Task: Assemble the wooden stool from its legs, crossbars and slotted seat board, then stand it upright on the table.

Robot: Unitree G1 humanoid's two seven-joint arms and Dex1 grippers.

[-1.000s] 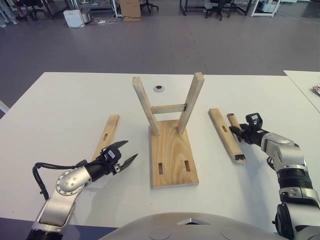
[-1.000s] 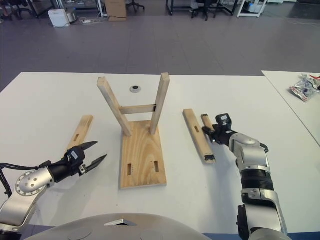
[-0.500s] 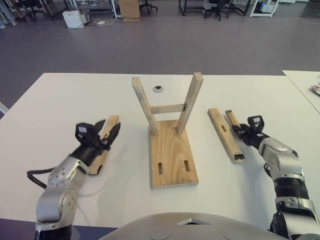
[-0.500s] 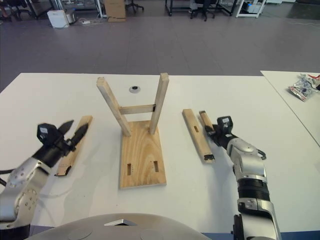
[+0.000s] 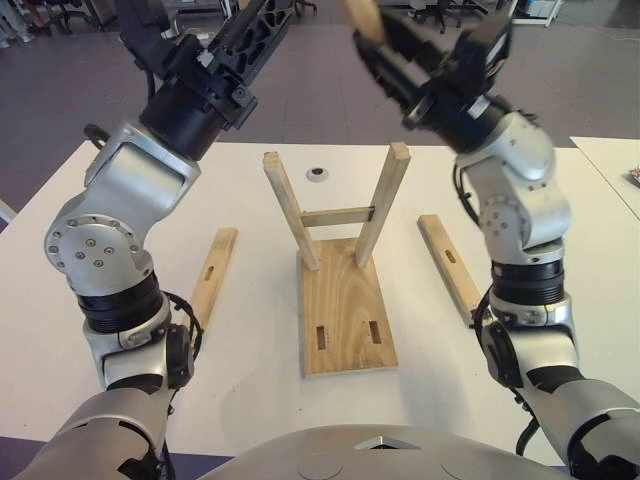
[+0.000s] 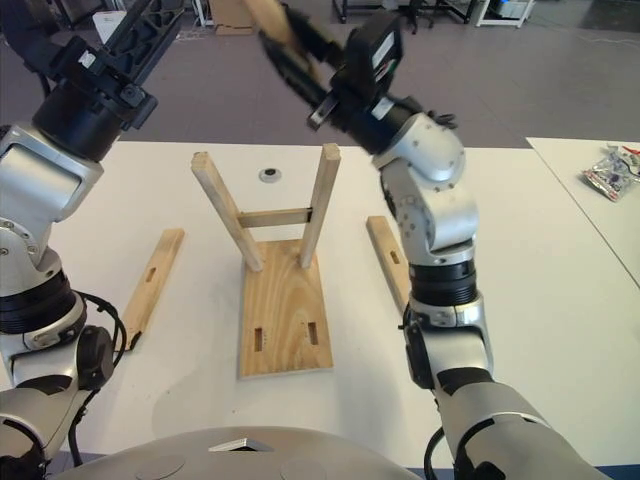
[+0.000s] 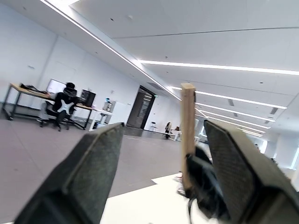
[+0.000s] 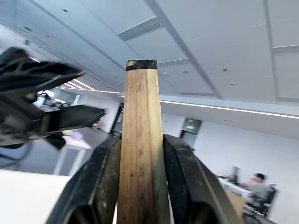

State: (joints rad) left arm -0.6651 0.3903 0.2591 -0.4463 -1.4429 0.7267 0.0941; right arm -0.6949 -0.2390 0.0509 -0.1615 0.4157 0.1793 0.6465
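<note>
The slotted seat board (image 5: 346, 308), a flat rectangle of pale, strongly grained wood, is lying in the middle of the white worktop (image 5: 120, 200) with two small rectangular slots near its lower end. At its upper end two square-section fitted legs (image 5: 381, 205) are standing up and leaning apart, with a thin fitted crossbar (image 5: 336, 217) joining them. A left loose leg (image 5: 213, 271), a flat slat with one slot, is lying on the worktop to the left of the board. A right loose leg (image 5: 450, 265) of the same shape is lying to the right.

Both arms are bending at the elbow and pointing up into the top of the frame, well above the worktop. The left hand (image 5: 258, 22), at upper left, is hanging released, its two dark, rough-textured fingers (image 7: 88, 177) spread wide with nothing between them. The right hand (image 5: 392, 45), at upper right, is clenching the loose crossbar (image 8: 138, 140), a narrow bar of light wood with a dark end. The bar is pointing up toward the top centre.
</note>
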